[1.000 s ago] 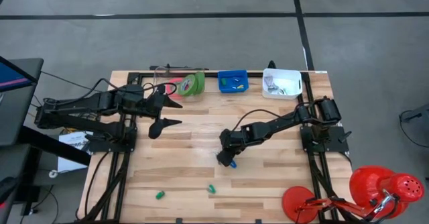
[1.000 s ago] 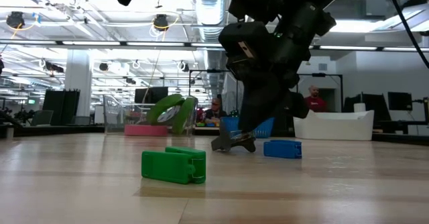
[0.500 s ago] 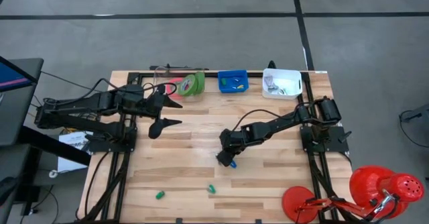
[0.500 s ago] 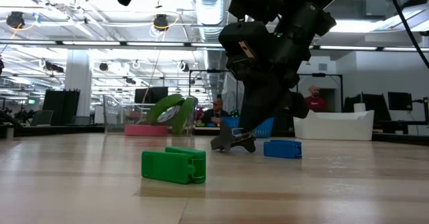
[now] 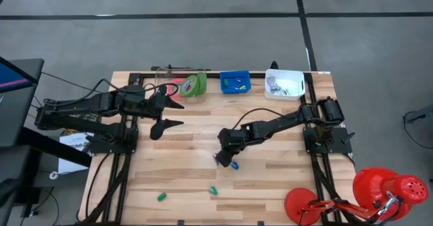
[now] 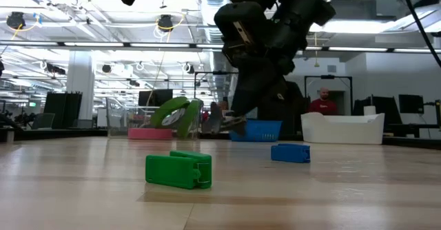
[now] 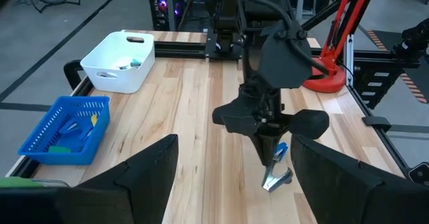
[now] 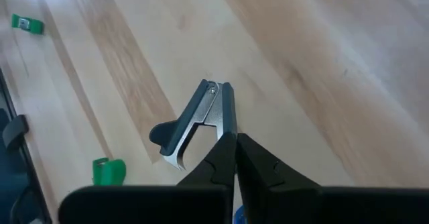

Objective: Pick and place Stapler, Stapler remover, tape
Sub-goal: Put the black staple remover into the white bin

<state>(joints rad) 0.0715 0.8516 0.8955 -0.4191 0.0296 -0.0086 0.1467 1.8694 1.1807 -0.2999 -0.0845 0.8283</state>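
My right gripper (image 5: 220, 160) is near the middle of the table, shut on a grey and silver staple remover (image 8: 194, 120), which hangs above the wood (image 6: 222, 120). A small blue stapler (image 5: 234, 165) lies flat on the table just beside it. Two green staplers (image 5: 212, 189) (image 5: 161, 197) lie toward the near edge. A green tape roll (image 5: 194, 84) leans upright beside a pink-red one (image 5: 174, 85) at the far edge. My left gripper (image 5: 174, 115) hovers open at the left, above the table, touching nothing. My right gripper pinches one arm of the staple remover (image 8: 228, 125) between its two fingertips. The fingers slant down from the table's right side. The remover's other arm and its claws spread out beyond the fingertips. The remover hangs clear of the table (image 7: 277, 178).
A blue basket (image 5: 235, 82) and a white bin (image 5: 284, 82) stand along the far edge, right of the tape. A red lamp (image 5: 379, 192) sits at the near right corner. Bare wood lies between the two arms.
My right gripper has risen and drifted a little toward the table's left edge, staying shut. The staple remover, which rested on the table beside the blue stapler, is now lifted clear. The blue stapler has stayed where it was.
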